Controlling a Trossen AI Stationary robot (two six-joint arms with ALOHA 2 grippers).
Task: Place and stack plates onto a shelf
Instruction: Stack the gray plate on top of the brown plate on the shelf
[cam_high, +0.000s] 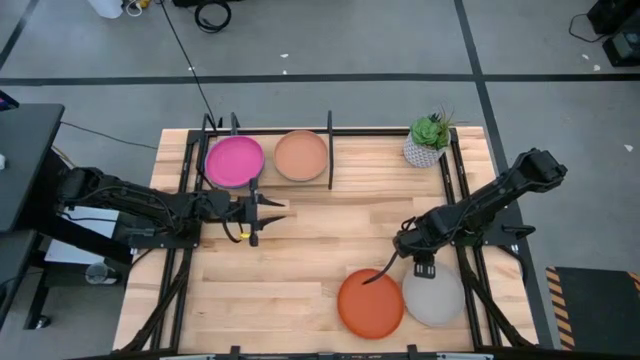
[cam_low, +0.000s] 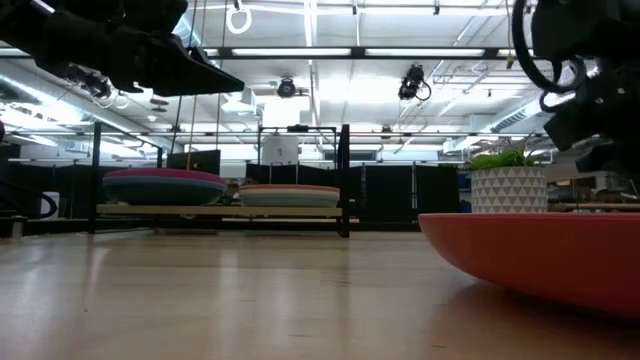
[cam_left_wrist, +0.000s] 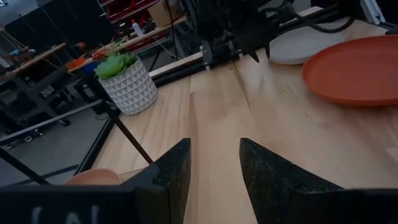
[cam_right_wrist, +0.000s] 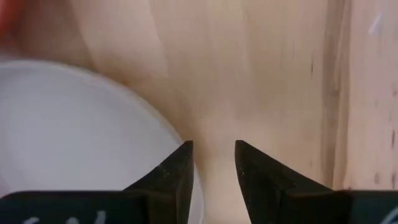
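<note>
The black shelf (cam_high: 330, 150) stands at the table's far side. Its left bay holds a stack topped by a magenta plate (cam_high: 235, 160), its right bay one topped by a peach plate (cam_high: 301, 155); both stacks (cam_low: 165, 185) (cam_low: 290, 195) rest on the shelf board. An orange plate (cam_high: 371, 302) and a cream-white plate (cam_high: 433, 295) lie side by side on the table near its front edge. My left gripper (cam_high: 255, 210) hovers open in front of the shelf. My right gripper (cam_right_wrist: 214, 162) is open and points down at the cream-white plate's (cam_right_wrist: 74, 137) far rim, one finger over the rim, the other over bare wood.
A small potted plant (cam_high: 428, 140) stands at the far right of the table, right of the shelf. Black frame rails run along both sides of the table (cam_high: 300, 250). Bare wood lies between the shelf and the two loose plates.
</note>
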